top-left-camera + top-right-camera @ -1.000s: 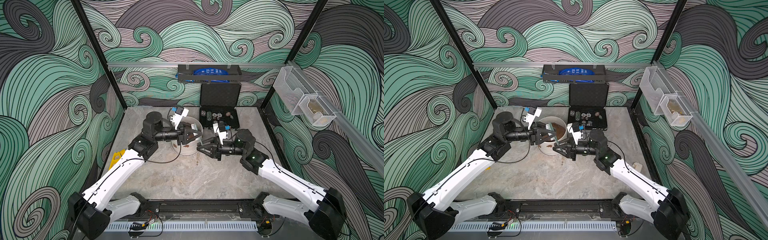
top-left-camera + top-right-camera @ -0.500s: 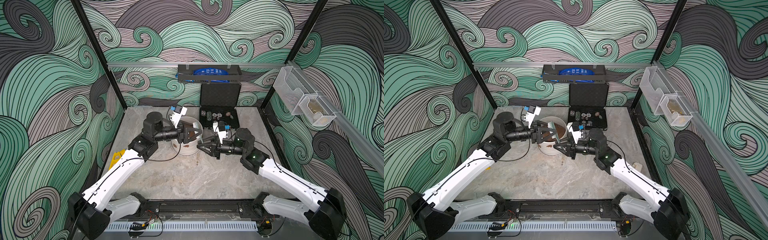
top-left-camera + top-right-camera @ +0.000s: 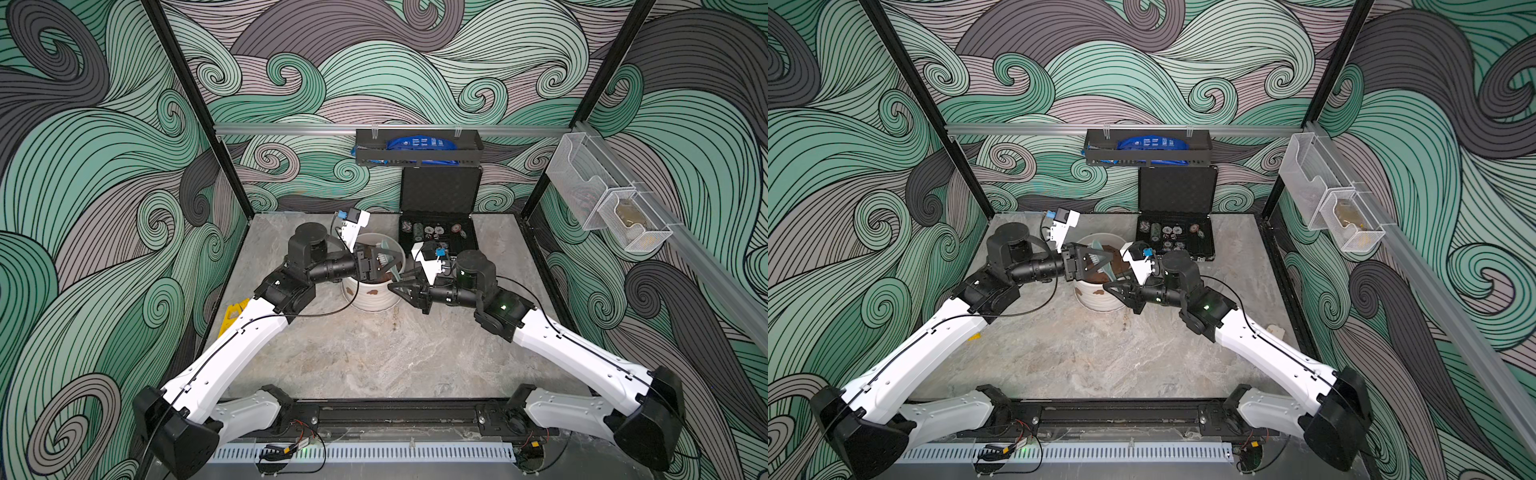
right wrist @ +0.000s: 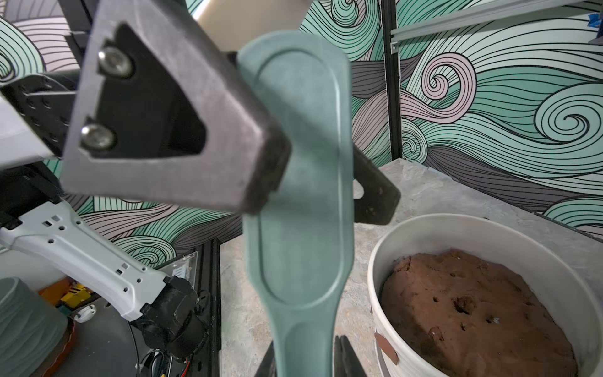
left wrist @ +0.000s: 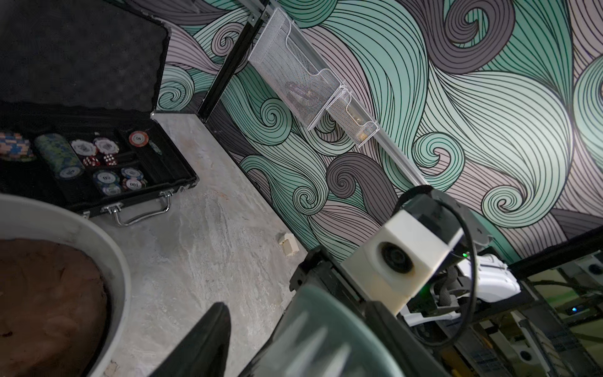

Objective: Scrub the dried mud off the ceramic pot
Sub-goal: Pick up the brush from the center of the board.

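The ceramic pot (image 3: 368, 297) (image 3: 1100, 302) is white and stands mid-table, with a brown soil mound (image 4: 473, 310) inside. Dried mud shows as small reddish-brown patches (image 3: 372, 291) (image 4: 385, 349) on its outer wall. A teal brush (image 4: 300, 196) (image 3: 1102, 257) hangs over the pot's rim (image 4: 424, 228). My right gripper (image 3: 392, 286) (image 4: 306, 359) is shut on its handle. My left gripper (image 3: 384, 266) (image 5: 297, 310) straddles the bristle head (image 5: 326, 336), jaws open, with floor showing between one finger (image 5: 212, 336) and the brush.
An open black chip case (image 3: 436, 237) lies just behind the pot. A black wall basket (image 3: 417, 149) hangs above it, and mesh trays (image 3: 602, 208) sit on the right wall. A yellow item (image 3: 232, 318) lies at the left edge. Crumbs (image 3: 395, 322) dot the table.
My right gripper has crept up toward the pot's rim with the brush handle. The left gripper stays over the pot around the brush head.
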Robot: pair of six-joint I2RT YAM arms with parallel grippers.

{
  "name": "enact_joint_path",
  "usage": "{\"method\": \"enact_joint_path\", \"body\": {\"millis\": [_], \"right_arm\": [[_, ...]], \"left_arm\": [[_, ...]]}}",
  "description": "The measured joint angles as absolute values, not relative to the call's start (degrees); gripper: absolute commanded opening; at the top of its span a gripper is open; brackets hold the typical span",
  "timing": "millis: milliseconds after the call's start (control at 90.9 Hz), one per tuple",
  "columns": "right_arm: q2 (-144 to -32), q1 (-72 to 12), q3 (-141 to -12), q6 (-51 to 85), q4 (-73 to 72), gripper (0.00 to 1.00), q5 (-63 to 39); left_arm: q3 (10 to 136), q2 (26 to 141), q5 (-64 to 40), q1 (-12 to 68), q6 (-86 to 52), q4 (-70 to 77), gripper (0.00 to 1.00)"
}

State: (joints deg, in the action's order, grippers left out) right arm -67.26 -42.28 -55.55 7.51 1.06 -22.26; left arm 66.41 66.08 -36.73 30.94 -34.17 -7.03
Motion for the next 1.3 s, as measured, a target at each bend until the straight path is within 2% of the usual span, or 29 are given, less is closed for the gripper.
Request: {"method": "enact_joint_path", "body": {"millis": [77, 308, 594, 704, 1134, 1299], "right_arm": [[-67.5, -42.5, -55.7, 6.9, 2.3, 0.00, -20.0], [-68.4, -45.7, -57.6, 4.7, 5.4, 0.00, -11.9], [-68.6, -47.5, -58.3, 2.6, 7.9, 0.00, -5.1], [-68.6, -48.5, -58.6, 1.7, 8.9, 0.00, -1.8], [-69.4, -50.8, -59.1, 0.4, 9.2, 0.40, 3.9], [-67.9, -50.0, -57.4, 1.1, 7.5, 0.48, 0.4]], "left_arm": [[67.1, 66.0, -35.8, 31.0, -34.3, -8.8, 0.56], [68.7, 65.6, -32.4, 32.3, -34.6, -14.3, 0.52], [69.6, 65.9, -29.5, 32.6, -34.5, -18.8, 0.24], [70.2, 65.9, -27.3, 32.5, -34.0, -21.2, 0.20], [70.4, 66.0, -26.2, 32.5, -34.9, -22.3, 0.16], [70.4, 66.3, -28.8, 32.4, -35.5, -20.0, 0.16]]}}
